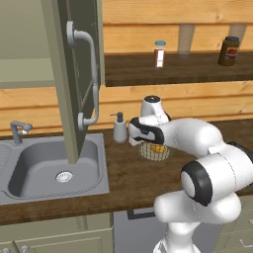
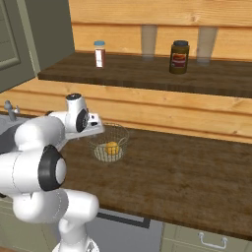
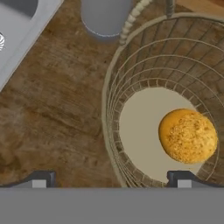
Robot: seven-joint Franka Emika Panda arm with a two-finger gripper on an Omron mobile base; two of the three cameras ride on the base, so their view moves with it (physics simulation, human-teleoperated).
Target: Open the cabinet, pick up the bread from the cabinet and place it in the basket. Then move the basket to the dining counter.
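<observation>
1. Hovering with jaws spread wide and empty: two-finger dark-tipped gripper [image 3: 111, 180], straddling the near rim of the round pale wire-mesh basket [image 3: 114, 131].
2. Lying inside, on the basket's floor toward the right fingertip: roundish golden-orange crusty bread [image 3: 188, 136].
3. Sitting near the back edge of the dark wood worktop [image 2: 187, 177], beside the grey soap dispenser [image 1: 119, 128].
4. Judging next: closing on the rim, lifting.

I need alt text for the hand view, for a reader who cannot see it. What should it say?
Seen from above, a round yellow-orange bread lies inside a pale wire basket on a dark wood worktop. The open gripper hovers over the basket's rim, and a steel sink corner shows at the upper left.
</observation>
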